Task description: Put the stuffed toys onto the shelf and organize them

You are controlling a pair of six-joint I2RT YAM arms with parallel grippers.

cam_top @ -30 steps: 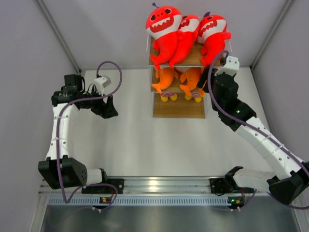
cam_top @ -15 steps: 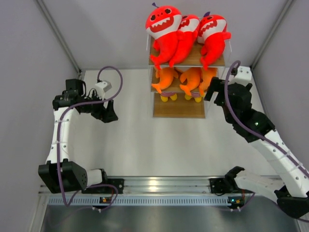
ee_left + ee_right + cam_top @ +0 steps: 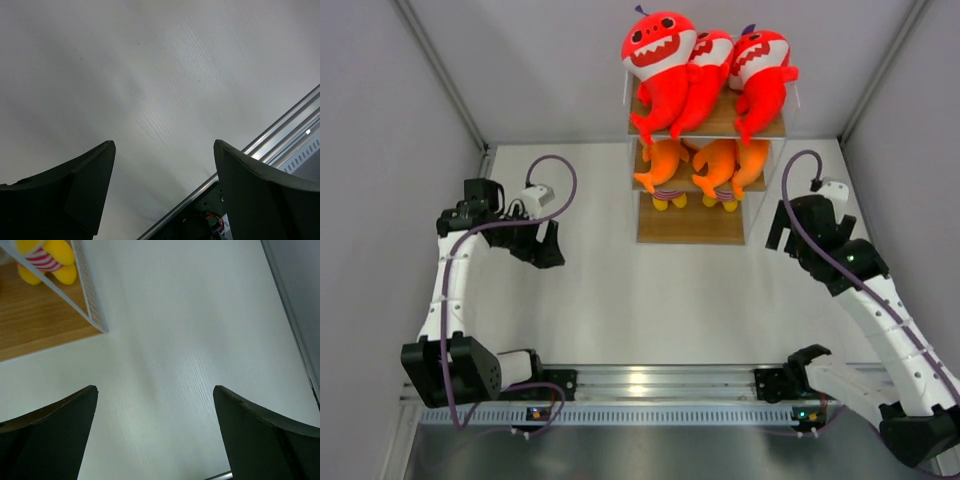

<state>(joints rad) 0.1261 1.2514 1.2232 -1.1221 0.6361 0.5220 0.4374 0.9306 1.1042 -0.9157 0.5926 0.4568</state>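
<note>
On the top board of the shelf [image 3: 690,228] the three red shark plushes [image 3: 658,50] lean together, tails hanging over the front edge. Under them, on the middle board, the three orange fish plushes [image 3: 663,160] sit in a row, and yellow striped toys sit on the bottom board, which shows bare wood in front of them. No toy lies on the bench [image 3: 650,300], so the placing looks done; what remains, I judge, is getting both arms away cleanly and perhaps tidying.

The right arm [image 3: 860,270] has its right jaws spread wide and gripping nothing, hovering over the bench just off the shelf's right front corner. Its wrist view shows the white wire frame [image 3: 92,305] and one yellow striped toy close at the upper left. The left arm [image 3: 445,270] is well apart from the shelf on the far left, its left jaws also wide and bare, with only bench and the near rail [image 3: 280,135] beneath.

To finish well:
- Draw the right arm back toward its base and away from the frame, not sideways across it, since a knock could shake the leaning sharks loose.
- Watch the purple cable looping above the wrist; it is the likeliest thing to catch the corner.
- If straightening is wanted, nudge the rightmost shark, whose tail overhangs most, from the front with the jaws nearly shut.
</note>
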